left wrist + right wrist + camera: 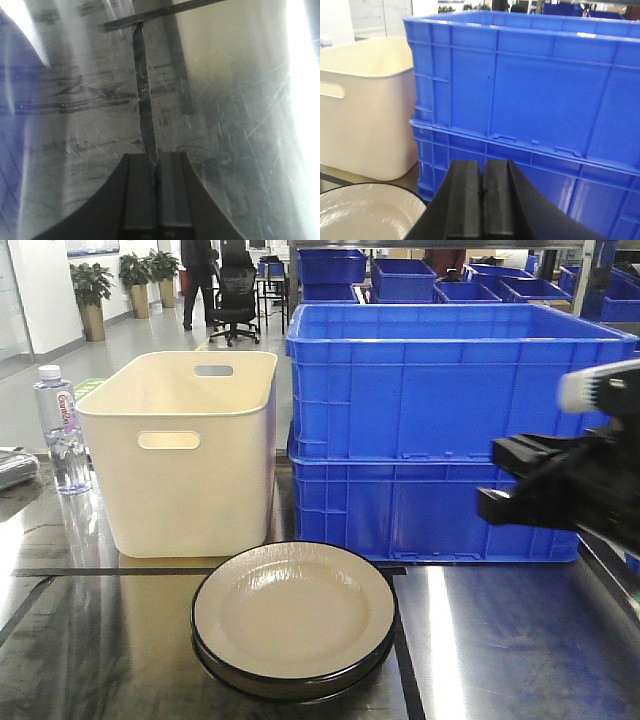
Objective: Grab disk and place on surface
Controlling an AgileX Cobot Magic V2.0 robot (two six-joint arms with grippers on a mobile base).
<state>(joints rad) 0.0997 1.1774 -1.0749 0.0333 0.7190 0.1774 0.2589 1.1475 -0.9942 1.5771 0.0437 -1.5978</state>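
Note:
The disk (293, 615) is a cream plate with a black rim, lying on top of a second like plate on the glossy grey surface (500, 640) near the front middle. Its edge shows low left in the right wrist view (365, 212). My right gripper (492, 478) hangs in the air to the right of the plates, in front of the blue crates; its jaws (482, 165) are shut with nothing between them. My left gripper (156, 159) is shut and empty, well above the bare surface (225, 100) over a black seam line. It is out of the front view.
A cream plastic bin (190, 440) stands behind the plates at left. Two stacked blue crates (430, 420) stand behind at right. A water bottle (58, 425) stands at the far left. Black seam lines (405, 660) cross the tabletop.

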